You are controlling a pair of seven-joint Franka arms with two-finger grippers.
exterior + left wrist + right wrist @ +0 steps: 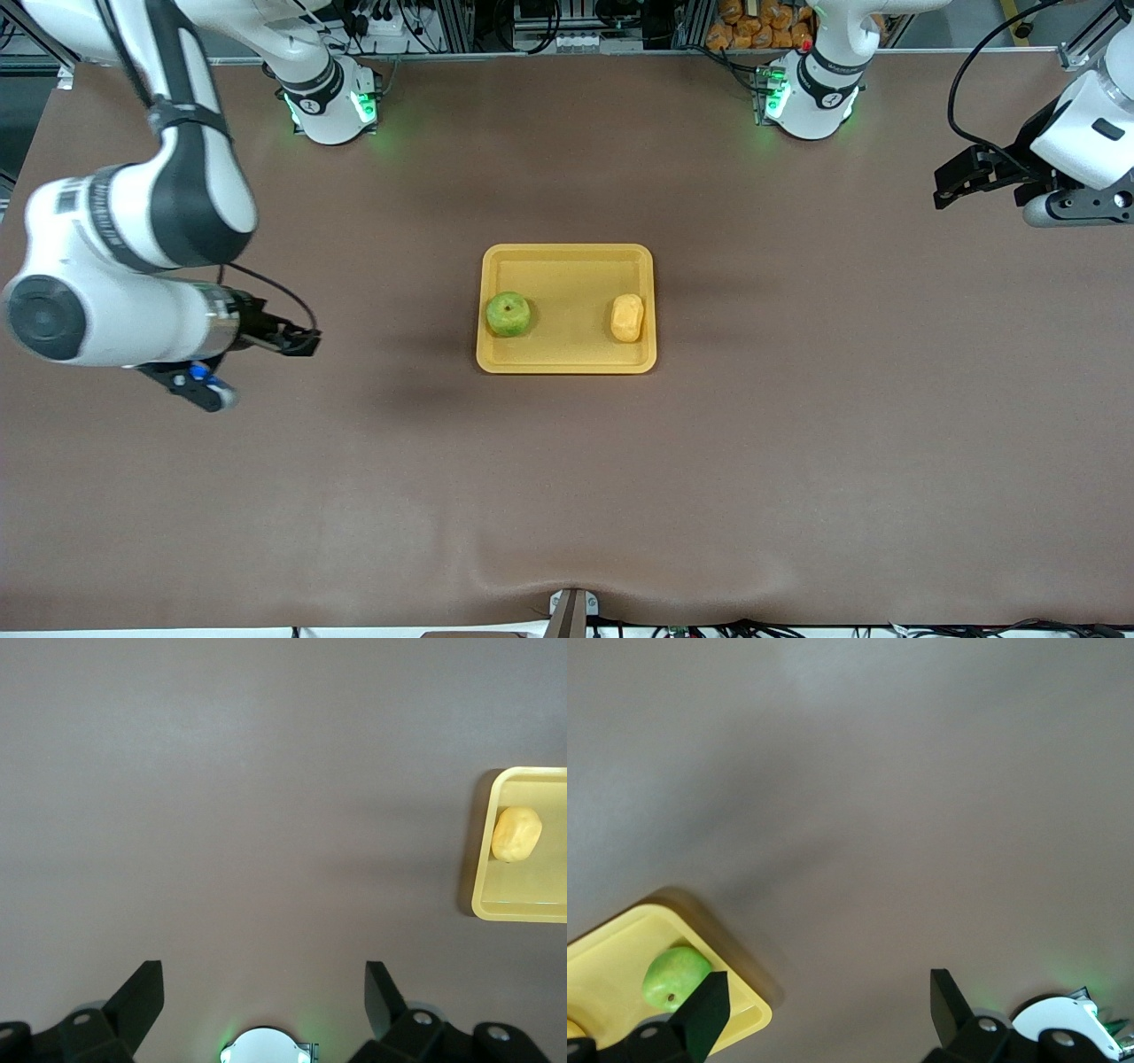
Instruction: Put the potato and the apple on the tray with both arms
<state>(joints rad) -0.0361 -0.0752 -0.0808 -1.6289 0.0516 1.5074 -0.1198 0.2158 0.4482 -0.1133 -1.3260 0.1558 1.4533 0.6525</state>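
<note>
**Ana:** On the tray (567, 257), mid-table, sit both pieces: the apple (508, 314) at the end toward the right arm, the potato (627, 318) at the end toward the left arm, well apart, each close to the rim.

**Ben:** And the grippers?

**Ana:** Both away from the tray. The right gripper (306, 341) hangs over bare table toward the right arm's end; its wrist view shows the fingers spread wide, holding nothing. The left gripper (946, 188) is up over the left arm's end of the table, fingers parted too, empty.

**Ben:** So the job looks done?

**Ana:** By my reading, yes, both pieces are in place and the left arm waits while the right arm is moving.

**Ben:** If either needed another pick?

**Ana:** The apple looks firm, smooth and round, so I'd guess it could roll or slip; close across its widest middle, stem dimple up. The potato seems lighter, lumpy and stiff; take it across the narrow width, not end to end. The tray looks light and may slide if nudged.
</note>
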